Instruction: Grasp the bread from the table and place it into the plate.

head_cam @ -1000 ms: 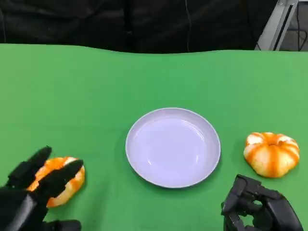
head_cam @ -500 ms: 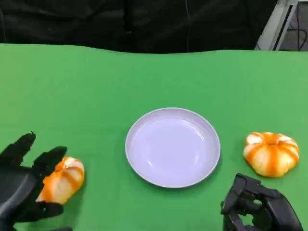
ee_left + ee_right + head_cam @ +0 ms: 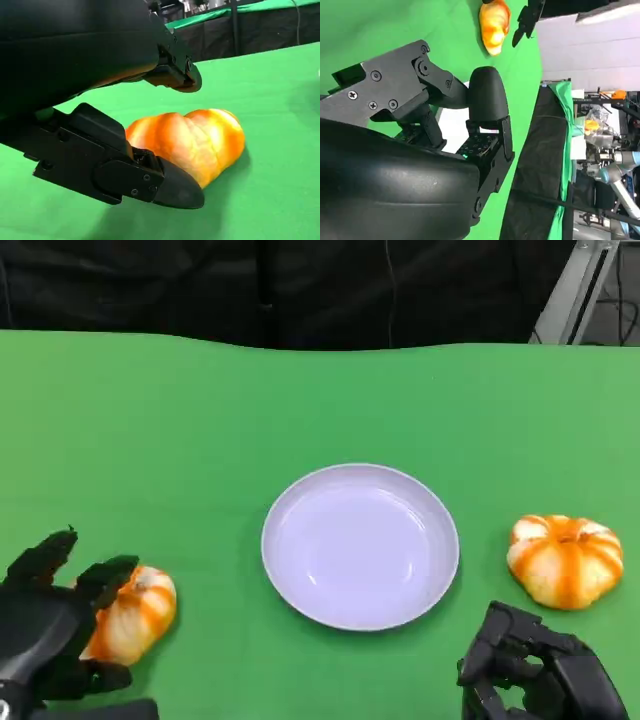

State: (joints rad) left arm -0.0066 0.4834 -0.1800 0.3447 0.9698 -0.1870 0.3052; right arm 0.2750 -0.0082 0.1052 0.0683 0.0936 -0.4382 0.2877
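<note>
Left hand (image 3: 45,625): nearest to me, low at the robot's left. Its fingers (image 3: 150,177) are apart and cupped around the bun (image 3: 135,612), one above it and one beside it. I cannot tell whether any of them touches it; it is not clamped.

Bun: it lies on the green counter (image 3: 200,440), on the left, well apart from the plate. In the left wrist view it rests on the cloth with its own shadow under it, not lifted.

Right hand (image 3: 535,672): low at the robot's right, fingers curled in with nothing in them. It waits near the second bun.

Plate (image 3: 360,545): pale, round, in the middle of the counter between the two buns, and nothing lies in it.

Second bun (image 3: 565,558): on the counter to the right of the plate, apart from it, untouched.

Progress: I judge this the very start. The left hand is set for the grasp, but the closing, the lift, the carry and the drop into the plate are all left.

Hard to see: the near side of the left bun is covered by the hand in the head view. The right hand is cut off at the picture's lower edge. The dark space behind the counter gives nothing away.
</note>
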